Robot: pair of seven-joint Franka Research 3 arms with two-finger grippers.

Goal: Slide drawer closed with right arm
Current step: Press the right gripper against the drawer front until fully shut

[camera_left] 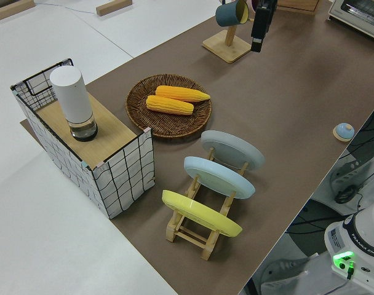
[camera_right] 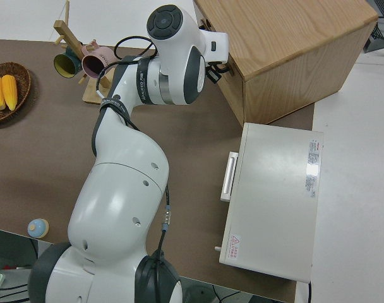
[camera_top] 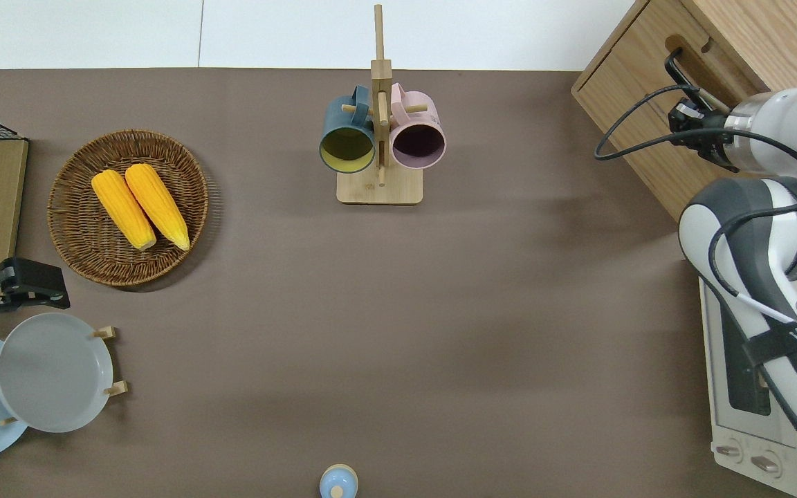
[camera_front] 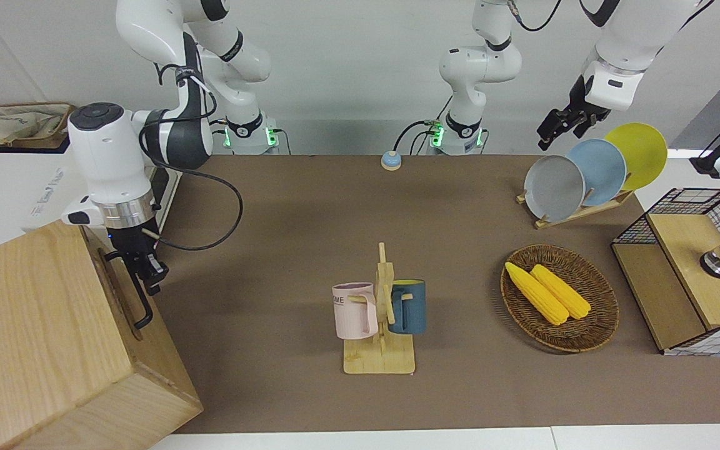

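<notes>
The drawer sat in the large pale wood box at the right arm's end of the table, its front nearly flush with the box face. The right gripper was at the black bar handle on the drawer front, at the end of the handle nearer to the robots; whether its fingers were open, closed or gripping the bar could not be told, since the wrist and the looping black cable covered them in the overhead and right side views.

The white toaster oven stood just beside the box, nearer to the robots. The mug rack with a pink mug and a blue mug stood well apart from the box, toward the table's middle. The wicker basket holding two corn cobs, the plate rack and the wire cabinet were toward the left arm's end.

The left arm was parked; its gripper fingers were slightly open. The box was cut off at the frame edge in the front and overhead views.
</notes>
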